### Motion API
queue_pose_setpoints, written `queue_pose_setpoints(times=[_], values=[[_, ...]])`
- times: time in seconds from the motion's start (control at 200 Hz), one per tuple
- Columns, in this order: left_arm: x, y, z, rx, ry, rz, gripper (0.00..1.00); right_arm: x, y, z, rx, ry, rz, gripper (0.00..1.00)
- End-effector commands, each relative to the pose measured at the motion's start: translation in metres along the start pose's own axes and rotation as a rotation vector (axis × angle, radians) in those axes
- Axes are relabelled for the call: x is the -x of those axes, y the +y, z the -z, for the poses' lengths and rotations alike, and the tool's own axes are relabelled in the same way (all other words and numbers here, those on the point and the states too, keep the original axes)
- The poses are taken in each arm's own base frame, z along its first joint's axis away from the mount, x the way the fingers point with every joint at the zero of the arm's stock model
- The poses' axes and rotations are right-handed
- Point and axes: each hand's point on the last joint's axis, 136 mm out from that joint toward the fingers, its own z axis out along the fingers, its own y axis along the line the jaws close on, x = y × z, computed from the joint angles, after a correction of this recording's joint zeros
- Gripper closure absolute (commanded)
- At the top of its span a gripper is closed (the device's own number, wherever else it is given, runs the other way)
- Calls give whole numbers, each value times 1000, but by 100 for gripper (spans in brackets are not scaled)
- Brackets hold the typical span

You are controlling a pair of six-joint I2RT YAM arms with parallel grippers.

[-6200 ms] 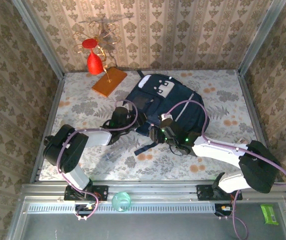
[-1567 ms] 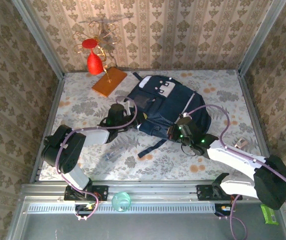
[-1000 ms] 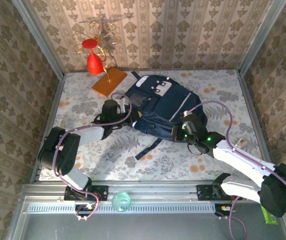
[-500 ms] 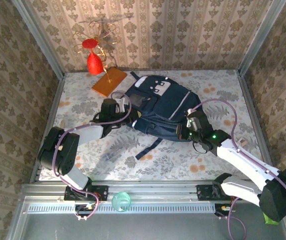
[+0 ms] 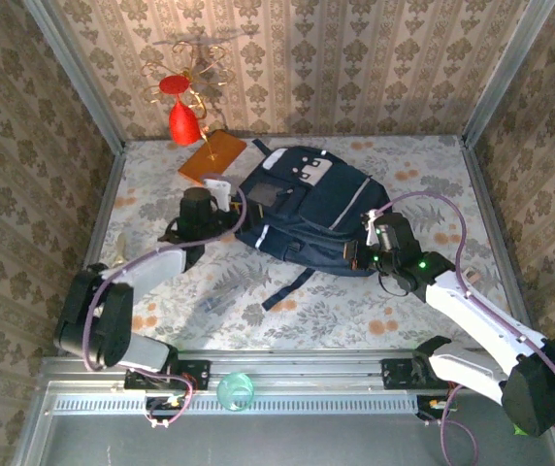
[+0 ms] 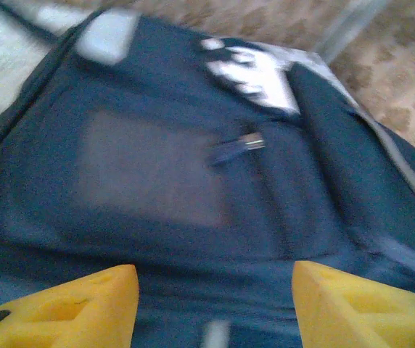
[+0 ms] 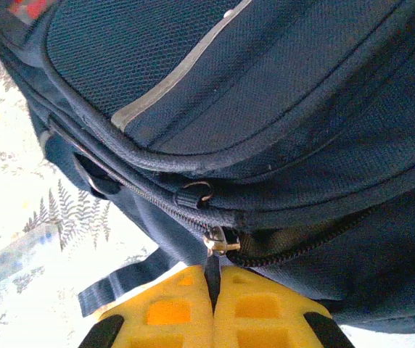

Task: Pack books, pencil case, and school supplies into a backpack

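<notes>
Backpack (image 5: 316,214) flat on table (image 5: 423,175), orange slab (image 5: 212,157) off its far-left corner. Right gripper (image 7: 213,290) clamped on zipper pull (image 7: 217,243) at its near-right edge; left gripper (image 6: 215,290) parted, empty, facing its front pocket (image 6: 157,167). Risk: tab slipping out, or unbraced bag dragging with pull.

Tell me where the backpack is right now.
In the top view, the backpack lies mid-table, slightly right of centre, with the orange slab off its far left corner. The right fingers pinch its zipper pull at the near right edge.
</notes>
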Motion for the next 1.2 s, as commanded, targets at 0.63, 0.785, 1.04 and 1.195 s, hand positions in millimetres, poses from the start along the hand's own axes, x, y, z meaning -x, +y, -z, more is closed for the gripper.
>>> queue_pose_setpoints(times=[0.63, 0.785, 1.04, 1.195], values=[[-69, -127, -65, -164, 98, -1270, 54, 15, 42, 15, 167, 18, -13, 100], [-67, -116, -67, -93, 94, -1282, 79, 5, 26, 16, 91, 47, 30, 100], [-63, -103, -56, -88, 78, -1270, 100, -9, -27, 24, -203, 141, 94, 100], [-59, -95, -50, -86, 58, -1219, 100, -9, -50, 30, -324, 154, 102, 100]])
